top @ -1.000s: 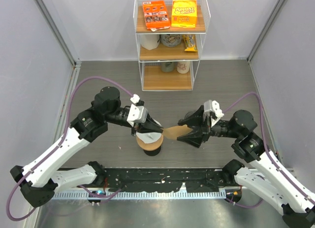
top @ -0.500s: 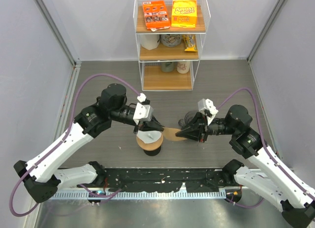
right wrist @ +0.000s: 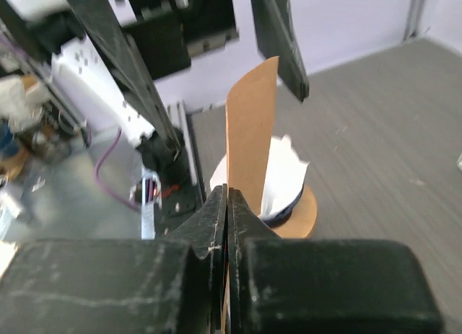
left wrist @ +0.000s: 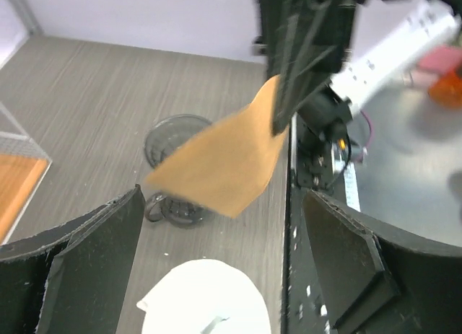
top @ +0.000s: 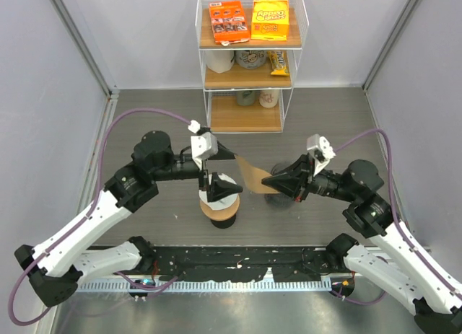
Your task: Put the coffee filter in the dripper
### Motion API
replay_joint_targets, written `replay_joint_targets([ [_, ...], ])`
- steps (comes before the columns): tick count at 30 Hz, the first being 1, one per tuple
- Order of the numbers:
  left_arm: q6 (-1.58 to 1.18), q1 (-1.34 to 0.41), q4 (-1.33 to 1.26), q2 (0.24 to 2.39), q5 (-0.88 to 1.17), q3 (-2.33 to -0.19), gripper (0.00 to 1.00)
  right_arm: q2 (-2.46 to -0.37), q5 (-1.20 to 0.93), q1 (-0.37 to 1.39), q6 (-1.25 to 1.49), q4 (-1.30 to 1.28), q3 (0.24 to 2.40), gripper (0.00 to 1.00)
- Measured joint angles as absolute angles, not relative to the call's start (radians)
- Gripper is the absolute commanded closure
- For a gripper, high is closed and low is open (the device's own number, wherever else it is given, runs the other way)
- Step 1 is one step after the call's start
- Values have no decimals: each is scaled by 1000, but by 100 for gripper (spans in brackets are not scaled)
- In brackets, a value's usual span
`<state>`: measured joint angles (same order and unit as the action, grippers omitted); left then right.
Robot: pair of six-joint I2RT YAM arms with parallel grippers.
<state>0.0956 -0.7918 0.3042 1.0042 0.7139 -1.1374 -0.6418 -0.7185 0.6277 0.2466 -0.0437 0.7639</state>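
— Whereabouts of the coffee filter [top: 251, 177]?
— Up in the air, brown and flat, tilted, between the two arms. Not in the dripper [top: 216, 199] yet; just beside it and higher, toward the left.
— Held by what?
— Pinched at one edge by the right tool [right wrist: 227, 204], fingers pressed together on the paper.
— And the left tool [top: 224, 167]?
— Spread wide, holding nothing. Filter ahead of the gap between its fingers, apart from both in the left wrist view.
— Around the dripper?
— Dark clear glass, standing on the grey surface [top: 325, 117]. White-lined vessel with a wooden rim standing beside it. Wire shelf [top: 245, 60] with snack boxes at the back.
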Motion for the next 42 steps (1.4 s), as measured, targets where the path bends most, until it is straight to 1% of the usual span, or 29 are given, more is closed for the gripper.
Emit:
replay_joint_targets([
  [3,-113,-792,166,948,584,-1043,0,-597,-655,628,322,54,746,95],
  [5,-225,-792,94,928,542,-993,0,-572,-628,628,378,123,728,95],
  [10,-414,-792,-54,948,597,-968,0,-555,-598,628,507,278,699,95],
  [15,-524,-792,-178,990,659,-968,1,-559,-565,628,600,405,649,95],
  [18,-565,-792,-205,1036,682,-975,1,-573,-518,628,627,472,626,95],
  [20,-586,-792,-213,1072,682,-985,5,-592,-480,628,647,535,603,95],
  [24,-650,-792,-245,1134,682,-995,19,-641,-405,628,681,634,557,95],
  [30,-755,-792,-325,1157,646,-994,32,-672,-280,628,695,668,498,95],
  [35,-798,-792,-374,1147,605,-987,36,-650,-193,628,709,693,439,95],
  [42,-812,-792,-378,1145,540,-981,37,-647,-121,628,773,789,387,95],
])
